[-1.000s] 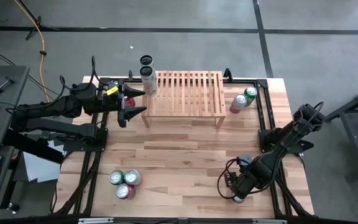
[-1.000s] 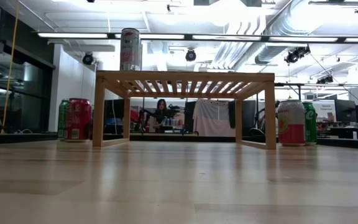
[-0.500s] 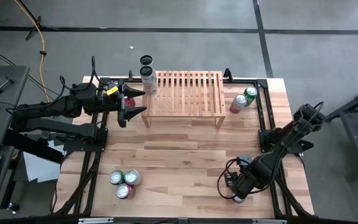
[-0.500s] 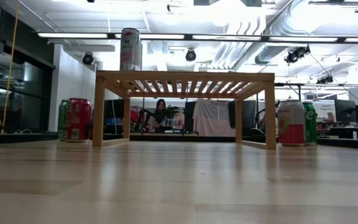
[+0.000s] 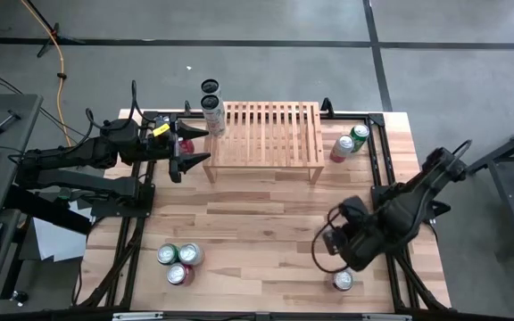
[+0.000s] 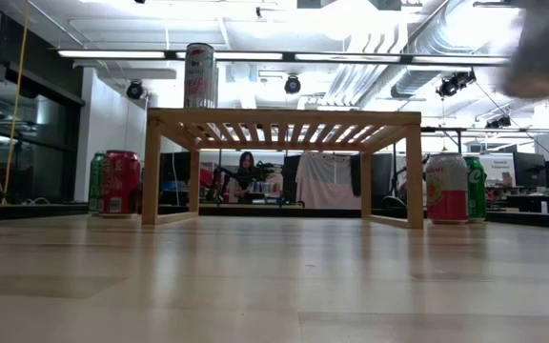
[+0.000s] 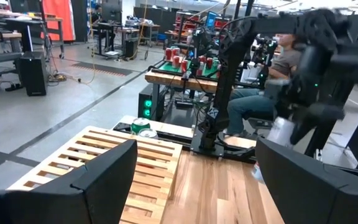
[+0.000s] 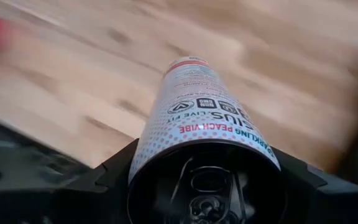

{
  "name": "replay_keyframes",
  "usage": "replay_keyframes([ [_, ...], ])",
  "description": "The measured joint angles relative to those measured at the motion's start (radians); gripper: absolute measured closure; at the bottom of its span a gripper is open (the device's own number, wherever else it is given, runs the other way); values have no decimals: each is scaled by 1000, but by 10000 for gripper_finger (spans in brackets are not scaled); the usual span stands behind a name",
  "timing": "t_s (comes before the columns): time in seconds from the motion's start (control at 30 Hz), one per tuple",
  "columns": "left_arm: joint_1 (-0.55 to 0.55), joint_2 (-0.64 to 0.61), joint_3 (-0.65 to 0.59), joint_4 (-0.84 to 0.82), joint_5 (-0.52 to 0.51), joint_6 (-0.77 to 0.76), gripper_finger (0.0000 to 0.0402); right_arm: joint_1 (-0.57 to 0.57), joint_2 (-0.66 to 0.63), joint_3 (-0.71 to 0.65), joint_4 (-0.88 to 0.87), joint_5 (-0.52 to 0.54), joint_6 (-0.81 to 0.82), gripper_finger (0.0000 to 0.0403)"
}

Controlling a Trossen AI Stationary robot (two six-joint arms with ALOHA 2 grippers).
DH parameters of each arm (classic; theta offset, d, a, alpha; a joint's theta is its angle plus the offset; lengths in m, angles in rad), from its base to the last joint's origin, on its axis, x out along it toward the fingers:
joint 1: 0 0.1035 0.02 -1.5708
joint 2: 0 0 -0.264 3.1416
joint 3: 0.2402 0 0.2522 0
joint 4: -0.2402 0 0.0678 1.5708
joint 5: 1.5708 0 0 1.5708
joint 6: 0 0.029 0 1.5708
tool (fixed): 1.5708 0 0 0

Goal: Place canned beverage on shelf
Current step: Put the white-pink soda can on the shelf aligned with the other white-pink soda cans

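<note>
Right wrist view: right pincer (image 8: 207,180) clamps peach can (image 8: 201,118), long axis pointing forward; high view: shelf (image 5: 266,134) lies well apart across worktop (image 5: 257,232); left pincer (image 5: 188,152) wide beside shelf.

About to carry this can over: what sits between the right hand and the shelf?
Nothing, judging by the high view: only bare table lies between the right hand, shut on a white can, and the shelf. The two cans stand beside the shelf, off that line.

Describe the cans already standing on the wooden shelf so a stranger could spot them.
Find the wooden shelf at the table's far edge. On its left corner stand two tall slim cans, the front one pale with red lettering. They are the only cans on the shelf; the others sit on the table.
</note>
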Motion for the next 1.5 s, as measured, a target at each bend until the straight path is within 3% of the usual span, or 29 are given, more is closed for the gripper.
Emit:
replay_keyframes([
  [0.13,0,0,0,11,18,-40,85,-81,-2,72,5,86,-176,161],
  [0.3,0,39,1,59,157,-175,85,-215,-2,101,120,98,-504,161],
  [0.47,-18,122,4,93,284,-261,85,-360,2,102,348,-2,-852,161],
  [0.63,-82,257,97,7,343,-210,85,-463,3,102,519,-94,-1065,161],
  [0.97,-127,507,302,-119,345,-87,85,-513,17,102,586,-171,-1247,161],
  [1.5,-150,670,350,-135,417,-32,71,-520,54,102,671,-205,-1380,161],
])
